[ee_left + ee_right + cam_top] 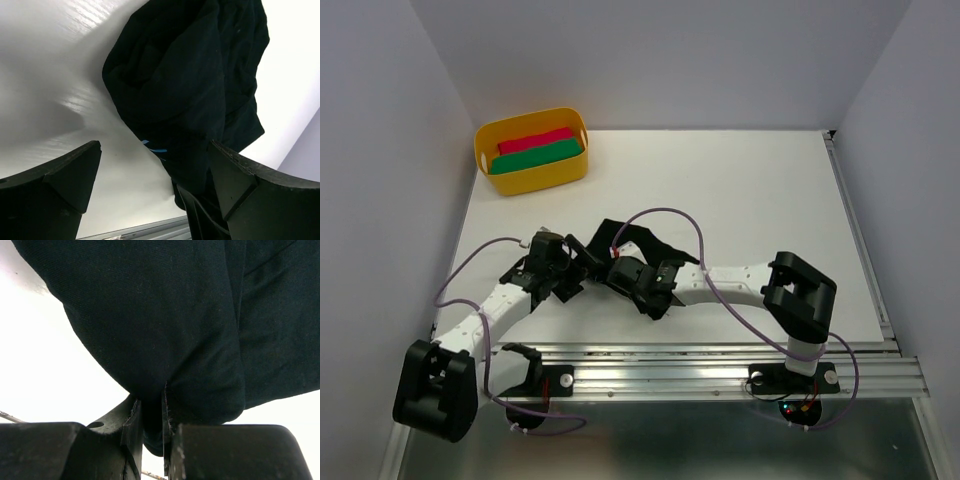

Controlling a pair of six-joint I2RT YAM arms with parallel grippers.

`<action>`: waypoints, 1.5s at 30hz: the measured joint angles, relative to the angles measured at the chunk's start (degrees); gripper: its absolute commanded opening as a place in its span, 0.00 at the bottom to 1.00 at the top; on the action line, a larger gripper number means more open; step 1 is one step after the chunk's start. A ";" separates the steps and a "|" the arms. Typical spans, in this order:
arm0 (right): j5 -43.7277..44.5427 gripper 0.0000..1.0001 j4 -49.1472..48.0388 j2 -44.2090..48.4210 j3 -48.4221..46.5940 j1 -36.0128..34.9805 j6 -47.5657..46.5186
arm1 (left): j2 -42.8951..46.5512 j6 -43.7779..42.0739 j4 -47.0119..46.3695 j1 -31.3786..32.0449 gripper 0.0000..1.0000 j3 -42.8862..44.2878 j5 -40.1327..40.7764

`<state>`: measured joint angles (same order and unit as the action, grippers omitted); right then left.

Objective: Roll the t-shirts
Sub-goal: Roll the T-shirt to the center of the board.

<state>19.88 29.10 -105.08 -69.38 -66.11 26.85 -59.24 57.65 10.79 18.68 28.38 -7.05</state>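
While the right pincer (152, 412) clamps a fold of the black t-shirt (165, 315), seemingly to anchor the roll, we list the left pincer (154, 150) spread wide, empty, nearby.

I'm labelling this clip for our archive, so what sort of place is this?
Likely a robotics lab test cell: plain pale walls box in a white table, and two robot arms are bolted to a metal rail at its edge.

I see pale lilac walls (670, 60) on three sides, white table (740, 190) under soft glare, aluminium rail (670, 372) along its near edge
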 measured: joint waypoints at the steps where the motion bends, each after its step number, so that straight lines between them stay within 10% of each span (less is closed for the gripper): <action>1: -0.22 0.01 -0.02 0.04 0.00 0.04 0.00 | -0.74 0.50 -1.60 0.00 0.99 -0.83 -0.85; 12: -1.92 0.01 -0.13 0.26 0.02 0.83 0.48 | -10.08 2.03 -15.41 0.00 0.93 -3.04 -4.33; 17: -1.97 0.05 -0.37 0.48 0.31 0.87 0.66 | -14.75 1.73 -19.10 0.00 0.52 -1.84 -4.70; 21: -1.88 0.51 -0.37 0.81 0.50 0.87 0.79 | -18.64 0.13 -19.10 0.00 0.00 0.92 -4.83; 29: 1.97 0.74 0.96 1.14 -0.02 0.81 -0.92 | -27.15 -4.09 -16.94 0.33 0.00 9.73 -5.46; 45: 15.82 0.74 4.46 -0.72 -2.27 -3.48 -8.74 | -34.14 -11.15 -10.21 0.31 0.00 20.37 -5.27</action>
<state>35.70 33.56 -105.80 -71.66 -69.58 18.11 -93.38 46.50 0.58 18.98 48.75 -12.32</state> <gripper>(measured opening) 0.751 0.277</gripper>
